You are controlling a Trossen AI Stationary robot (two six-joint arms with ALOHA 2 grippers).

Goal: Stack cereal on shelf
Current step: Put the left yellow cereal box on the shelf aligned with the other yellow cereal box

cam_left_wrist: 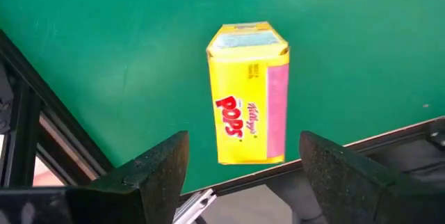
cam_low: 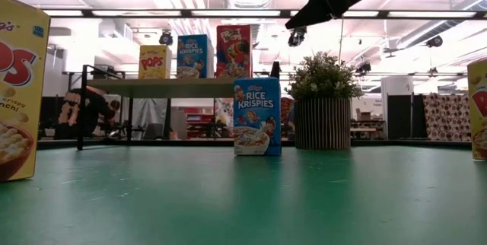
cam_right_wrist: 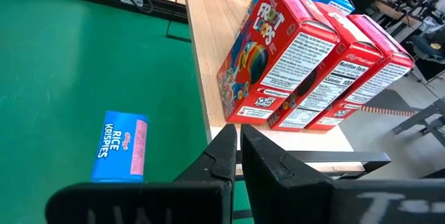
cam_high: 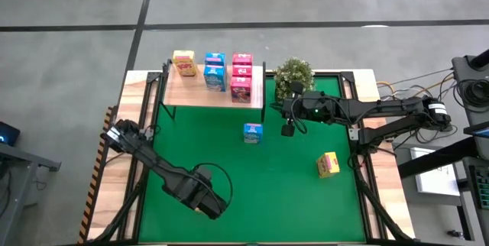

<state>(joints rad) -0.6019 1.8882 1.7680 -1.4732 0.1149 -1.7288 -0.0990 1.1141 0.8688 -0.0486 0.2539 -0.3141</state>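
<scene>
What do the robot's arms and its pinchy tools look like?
Both arms are dark, nearly black, built from jointed tube sections. The left arm has a thin black cable looping beside its wrist. The right arm shows a small green light near its wrist and a white band farther back. Each tool ends in two chunky, matte black fingers with flat inner faces.

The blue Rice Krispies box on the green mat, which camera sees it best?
The low view: the blue Rice Krispies box stands upright, front facing the camera, name readable. The high view shows its top and front, but small. The right wrist view shows it from above. The left wrist view shows only a yellow Pops box.
</scene>
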